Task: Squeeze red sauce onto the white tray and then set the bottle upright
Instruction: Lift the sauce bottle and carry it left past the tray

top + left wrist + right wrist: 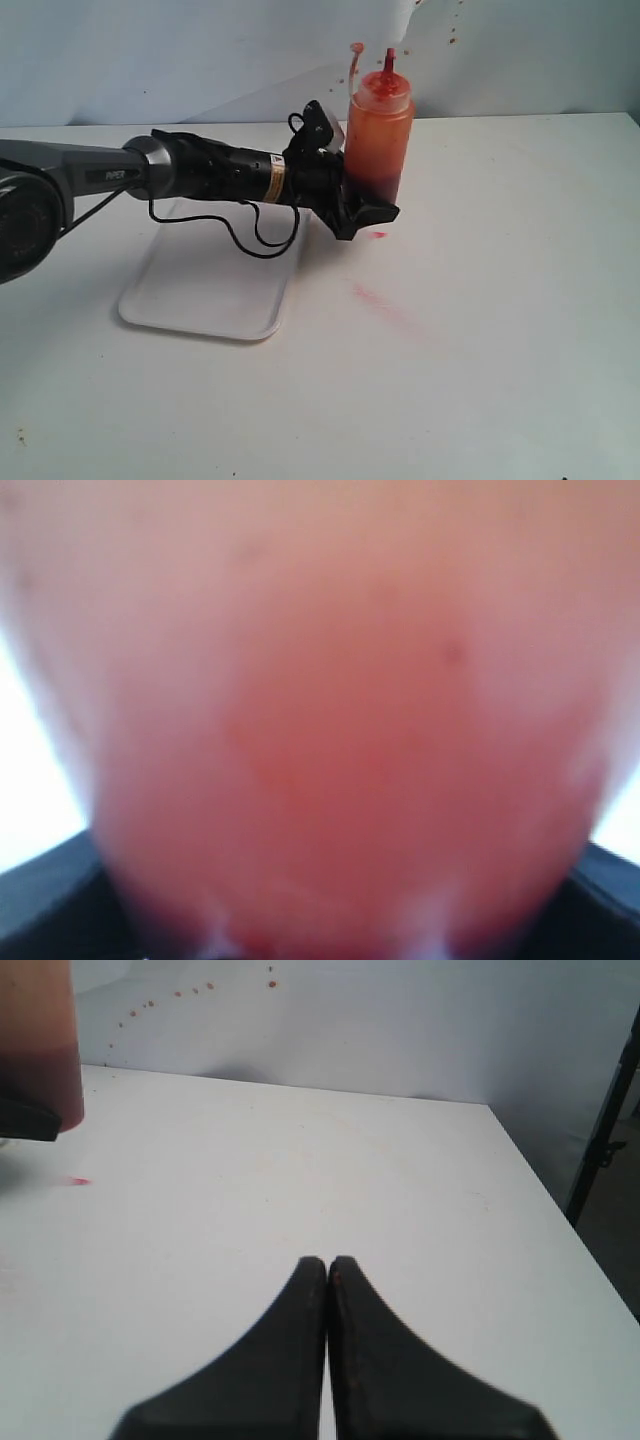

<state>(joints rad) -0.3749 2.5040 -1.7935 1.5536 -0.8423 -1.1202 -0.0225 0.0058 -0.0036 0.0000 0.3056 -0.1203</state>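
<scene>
Black left gripper (pixel 370 208): closed around the bottle (pixel 380 125), low on its body;
Orange bottle: upright between the fingers, base hidden by them, just beside the white tray (pixel 205 290);
Dark right gripper (pixel 328 1266): jaws pressed together, holding nothing, well apart from the bottle

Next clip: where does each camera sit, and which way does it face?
Exterior: off the arms, facing the back wall across the table; shows the left arm, left gripper around the bottle, beside the white tray.
Left wrist: close against the bottle, blurred; dark gripper parts flank it.
Right wrist: over the shut right gripper, facing across the table.
Shared: the bottle shows in all three.
</scene>
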